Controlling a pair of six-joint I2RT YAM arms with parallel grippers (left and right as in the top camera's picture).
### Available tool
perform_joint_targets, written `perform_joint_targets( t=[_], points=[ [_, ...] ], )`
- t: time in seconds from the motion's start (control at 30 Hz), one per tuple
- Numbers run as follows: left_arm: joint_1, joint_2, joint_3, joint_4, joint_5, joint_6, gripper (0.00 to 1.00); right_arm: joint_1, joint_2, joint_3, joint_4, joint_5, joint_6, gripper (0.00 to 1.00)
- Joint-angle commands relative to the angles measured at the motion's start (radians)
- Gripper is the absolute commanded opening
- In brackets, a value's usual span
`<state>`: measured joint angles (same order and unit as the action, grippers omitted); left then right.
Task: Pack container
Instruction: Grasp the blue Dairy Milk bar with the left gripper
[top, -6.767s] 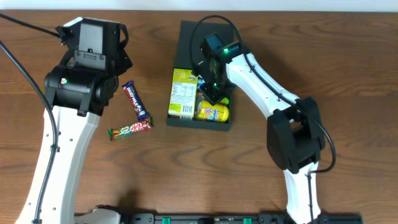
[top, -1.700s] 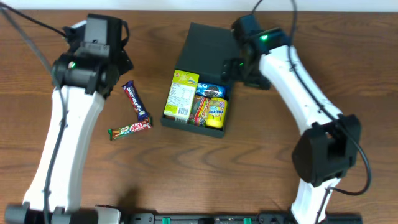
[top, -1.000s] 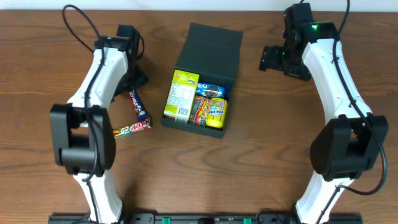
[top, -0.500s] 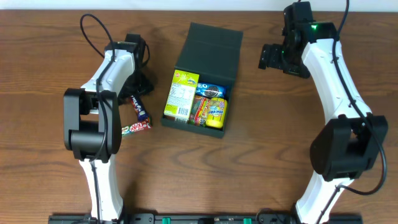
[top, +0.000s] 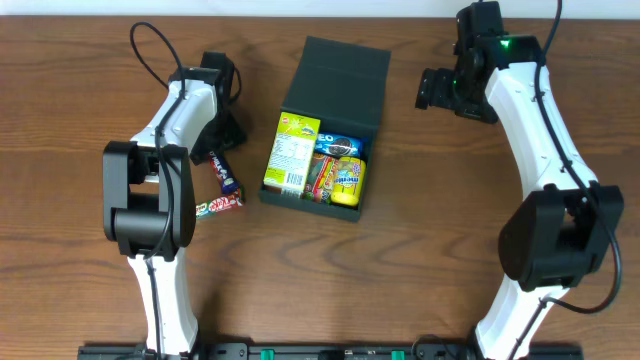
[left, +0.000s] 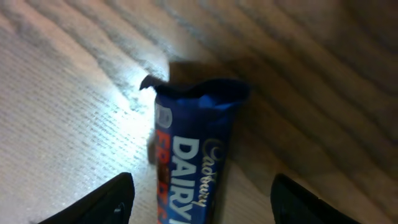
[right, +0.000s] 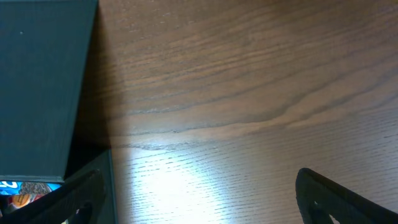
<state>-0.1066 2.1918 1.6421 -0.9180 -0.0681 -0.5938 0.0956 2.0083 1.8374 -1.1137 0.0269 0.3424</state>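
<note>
Overhead: left gripper (top: 222, 140) low at the wooden table (top: 400, 260), over the far end of a blue Cadbury Dairy Milk bar (top: 227, 176), too dark and bunched from up there to judge the gap. Plain enough from the left wrist camera: fingers (left: 117, 200) spread wide, one on either side of the bar's crimped end, apart from the wrapper, nothing gripped. The brand lettering legible only in that close view. Past the bar's other end, back toward the arm's base, a green and red wrapped bar (top: 212, 206), seen only from overhead. Off to this gripper's right, between the two grippers, the dark teal container (top: 300, 195), flap lid (top: 340, 72) thrown open on the far side. Inside: a yellow-green packet (top: 293, 150) on the left, an Oreo packet (top: 338, 145), a yellow packet (top: 348, 180) and a narrow red one (top: 322, 176) between. Right gripper (top: 432, 90) just beside the lid's right edge, clear of it. From the right wrist camera, fingers (right: 336, 194) set wide with only bare wood between them, empty. At that view's left edge, the flat teal lid, plus a sliver of blue packet low in the corner by the left fingertip. No sight of the box's full contents from there.
</note>
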Motion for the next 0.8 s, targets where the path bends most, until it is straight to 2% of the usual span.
perform_joint_targets(
  t=[0.0, 0.27, 0.43, 0.77],
  points=[
    [0.002, 0.012, -0.024, 0.018, 0.041, 0.037, 0.70, -0.005, -0.026, 0.018, -0.001, 0.010, -0.019, 0.97],
    [0.003, 0.013, -0.058, 0.037, 0.042, 0.056, 0.68, -0.004, -0.026, 0.018, -0.004, 0.010, -0.026, 0.97],
    [0.003, 0.013, -0.058, 0.036, 0.042, 0.056, 0.41, -0.004, -0.026, 0.018, -0.006, 0.010, -0.026, 0.96],
    [0.002, 0.011, -0.053, 0.032, 0.043, 0.056, 0.24, -0.003, -0.026, 0.018, -0.015, 0.010, -0.026, 0.96]
  ],
)
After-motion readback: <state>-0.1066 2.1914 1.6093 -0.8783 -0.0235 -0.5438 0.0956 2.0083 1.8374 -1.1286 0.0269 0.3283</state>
